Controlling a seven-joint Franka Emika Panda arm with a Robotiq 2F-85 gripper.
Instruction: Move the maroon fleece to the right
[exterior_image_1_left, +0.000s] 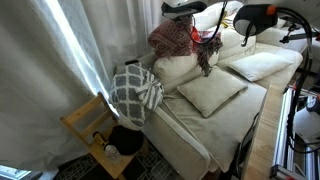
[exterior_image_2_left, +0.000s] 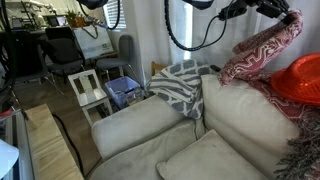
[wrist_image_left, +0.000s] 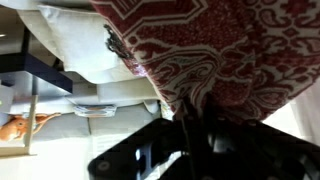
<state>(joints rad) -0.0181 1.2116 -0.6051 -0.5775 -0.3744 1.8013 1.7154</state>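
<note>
Fleece (exterior_image_2_left: 258, 52): maroon, being held up at the sofa (exterior_image_2_left: 235, 125) back, lower edge touching it. Gripper (wrist_image_left: 196, 124): being pressed shut on a bunched fold. Risk: fold being pulled free if the trailing cloth is dragged against the orange item (exterior_image_2_left: 300, 80) alongside.

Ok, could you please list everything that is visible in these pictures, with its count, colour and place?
maroon fleece: one, maroon with pale pattern, hanging above the sofa back
patterned blanket: one, grey and white, draped over the sofa arm
sofa: one, cream, centre
loose cushions: two, cream, on the sofa
chair: one, light wood, beside the sofa arm
curtain: white, behind the chair
orange object: one, on the sofa back; kind unclear
gripper: one, black, shut on the maroon fleece
</note>
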